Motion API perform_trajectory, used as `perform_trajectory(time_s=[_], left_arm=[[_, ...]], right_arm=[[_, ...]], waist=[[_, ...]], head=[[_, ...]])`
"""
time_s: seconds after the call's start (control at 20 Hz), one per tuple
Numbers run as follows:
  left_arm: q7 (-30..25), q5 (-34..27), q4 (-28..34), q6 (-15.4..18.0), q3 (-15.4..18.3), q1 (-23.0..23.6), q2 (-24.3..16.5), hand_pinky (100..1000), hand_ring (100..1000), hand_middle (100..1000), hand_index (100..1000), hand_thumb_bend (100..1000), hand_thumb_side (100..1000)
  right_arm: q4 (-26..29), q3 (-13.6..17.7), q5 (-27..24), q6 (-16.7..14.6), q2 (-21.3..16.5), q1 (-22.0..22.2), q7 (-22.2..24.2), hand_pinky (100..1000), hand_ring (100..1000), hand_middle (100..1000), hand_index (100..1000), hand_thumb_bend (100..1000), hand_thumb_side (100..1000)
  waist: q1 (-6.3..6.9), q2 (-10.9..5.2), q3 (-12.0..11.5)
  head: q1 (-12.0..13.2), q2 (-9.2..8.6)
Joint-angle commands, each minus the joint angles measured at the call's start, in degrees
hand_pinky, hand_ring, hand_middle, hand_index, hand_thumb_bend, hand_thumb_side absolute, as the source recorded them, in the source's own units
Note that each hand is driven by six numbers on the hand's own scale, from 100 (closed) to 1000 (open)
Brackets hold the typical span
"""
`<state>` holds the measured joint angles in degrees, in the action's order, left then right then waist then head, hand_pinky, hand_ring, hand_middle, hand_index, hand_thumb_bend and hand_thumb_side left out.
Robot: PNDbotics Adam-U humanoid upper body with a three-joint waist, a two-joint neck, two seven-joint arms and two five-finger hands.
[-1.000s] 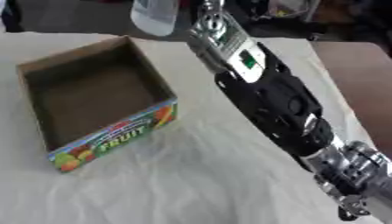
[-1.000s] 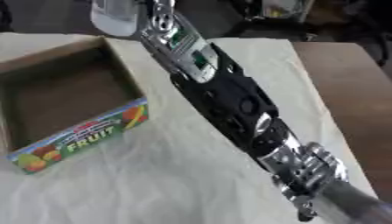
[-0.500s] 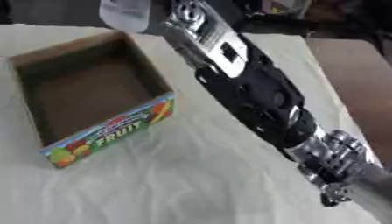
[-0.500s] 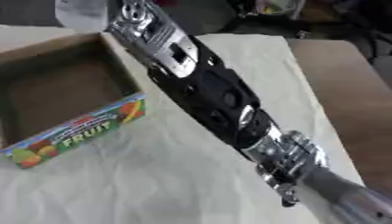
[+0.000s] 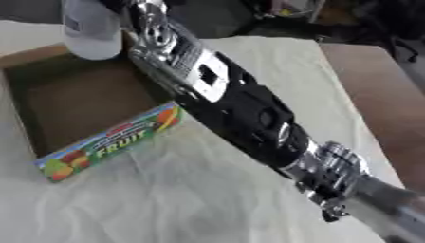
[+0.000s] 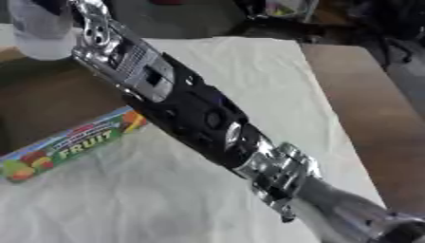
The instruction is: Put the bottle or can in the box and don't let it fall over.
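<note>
While the right arm (image 5: pixel 241 114) stretches diagonally from the lower right corner up to the top left, its right hand (image 5: pixel 133 5) sits at the very top edge of the left eye view and is mostly cut off. Fingers are not readable there, so cannot tell whether they curl round anything or how wide they stand. Just beside the hand, a pale grey-white bottle (image 5: pixel 89 31) hangs upright over the far right corner of the box (image 5: pixel 16 114); its rounded bottom shows above the box's far rim. Whether the bottle touches the box floor cannot be told; it looks to be above it. Contact between hand and bottle is hidden by the frame edge.

Box: open cardboard tray, brown inside, near wall printed with FRUIT lettering and coloured fruit pictures. It lies askew on the left side of the table, on a wrinkled white cloth (image 5: pixel 207 199) that covers most of the table. Bare brown table top (image 6: pixel 365 95) shows along the right edge, past the cloth.

Arm: black forearm shell with a white panel, silver joint cluster near the lower right. It crosses above the box's right near corner. Left hand shows in neither view. Dark clutter lies blurred beyond the table's far edge.
</note>
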<state>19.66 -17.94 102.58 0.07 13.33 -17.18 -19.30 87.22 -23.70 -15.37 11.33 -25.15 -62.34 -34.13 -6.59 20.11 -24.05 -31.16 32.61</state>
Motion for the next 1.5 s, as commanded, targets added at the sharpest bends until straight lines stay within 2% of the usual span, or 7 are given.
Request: perform_trajectory(time_s=[0.05,0.45,0.6,0.7,0.9,1.25,1.5], left_arm=[[-0.16,0.17,0.18,0.15,0.76,-0.3,-0.73,1000,974,827,709,393,526],[-0.04,0.21,-0.66,0.05,1.18,0.04,-0.45,1000,975,826,708,392,523],[-0.08,0.15,-0.91,-0.02,1.25,0.06,-0.33,1000,975,826,708,394,527],[-0.06,0.12,-0.99,-0.04,1.32,0.09,-0.33,1000,975,826,707,394,529],[-0.06,0.1,-1.01,-0.09,1.43,0.15,-0.28,1000,975,826,708,394,531],[-0.02,0.1,-1.1,-0.14,1.67,0.4,-0.3,1000,975,827,708,394,532],[-0.12,0.05,-1.1,-0.19,1.77,0.39,-0.28,1000,961,827,708,396,534]], right_arm=[[-0.52,-0.23,1.01,-0.18,-0.14,-0.56,2.29,866,642,380,184,100,470],[-0.94,-0.94,3.99,2.82,-0.03,0.43,12.89,1000,1000,825,613,100,470],[-1.26,-0.99,6.97,3.74,-0.11,0.72,16.75,1000,1000,1000,816,100,521],[-1.43,-0.78,10.19,4.47,-0.26,0.85,19.49,1000,1000,1000,886,100,548],[-1.85,0.68,14.36,6.52,-0.17,0.95,21.98,1000,1000,1000,871,100,558],[-1.19,1.53,14.44,8.42,-0.53,0.91,24.24,1000,1000,1000,928,100,581],[-0.87,2.37,13.8,8.39,-0.77,0.81,27.4,1000,1000,1000,938,100,497]], waist=[[0.45,-0.84,-0.18],[0.47,-0.78,-0.18],[0.41,-0.81,-0.08],[0.4,-0.8,0.06],[0.45,-0.77,0.28],[0.65,-0.78,0.6],[0.71,-0.78,0.77]], head=[[-0.12,-0.63],[-0.56,-0.93],[-0.65,-0.93],[-0.58,-0.91],[-0.73,-0.8],[-0.79,-0.66],[-0.74,-0.6]])
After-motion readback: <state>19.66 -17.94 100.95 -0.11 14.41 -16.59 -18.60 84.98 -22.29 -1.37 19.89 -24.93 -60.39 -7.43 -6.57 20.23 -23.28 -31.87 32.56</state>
